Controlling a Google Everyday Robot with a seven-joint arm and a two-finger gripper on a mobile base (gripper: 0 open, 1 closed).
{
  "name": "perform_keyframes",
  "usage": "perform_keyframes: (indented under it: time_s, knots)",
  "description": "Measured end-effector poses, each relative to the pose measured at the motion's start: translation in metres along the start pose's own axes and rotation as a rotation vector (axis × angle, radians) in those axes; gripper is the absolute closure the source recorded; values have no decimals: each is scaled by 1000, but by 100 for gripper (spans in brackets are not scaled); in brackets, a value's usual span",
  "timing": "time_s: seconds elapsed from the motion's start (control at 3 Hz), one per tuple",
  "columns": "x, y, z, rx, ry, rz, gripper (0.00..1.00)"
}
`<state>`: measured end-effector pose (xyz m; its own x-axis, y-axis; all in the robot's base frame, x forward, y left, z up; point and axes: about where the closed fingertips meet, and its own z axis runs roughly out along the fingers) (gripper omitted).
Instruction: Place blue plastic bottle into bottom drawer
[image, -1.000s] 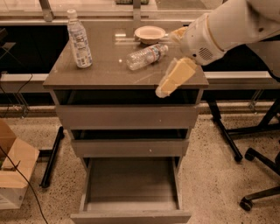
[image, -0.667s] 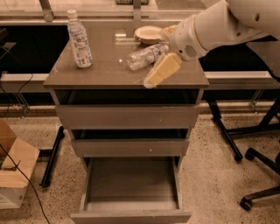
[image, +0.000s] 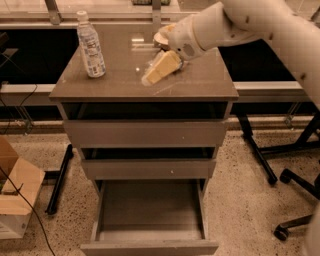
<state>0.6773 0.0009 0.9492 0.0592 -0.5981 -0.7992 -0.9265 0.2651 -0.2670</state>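
Moved the end effector (image: 158, 70) left across the desk (image: 120, 82) since a second ago, so now low over the middle of the top. It is open. Starting at the left: found the blue plastic bottle (image: 91, 46) standing up straight near the front left corner, well apart from the end effector and not yet held. Probably means more moving left before any grab. Lower down, in the middle, saw the bottom drawer (image: 150, 215) pulled open and ready. Just behind the end effector, spotted a bowl (image: 161, 35), partly hidden.
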Motion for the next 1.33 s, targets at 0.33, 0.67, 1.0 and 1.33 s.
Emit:
perform_keyframes:
  time_s: [0.33, 0.67, 1.0, 1.33]
  knots:
    - [-9, -15, 34, -43, -22, -15, 0]
    - [-18, -24, 58, -88, -32, -20, 0]
    - [-23, -26, 62, -90, -40, -27, 0]
    - [-29, -22, 93, -116, -58, -32, 0]
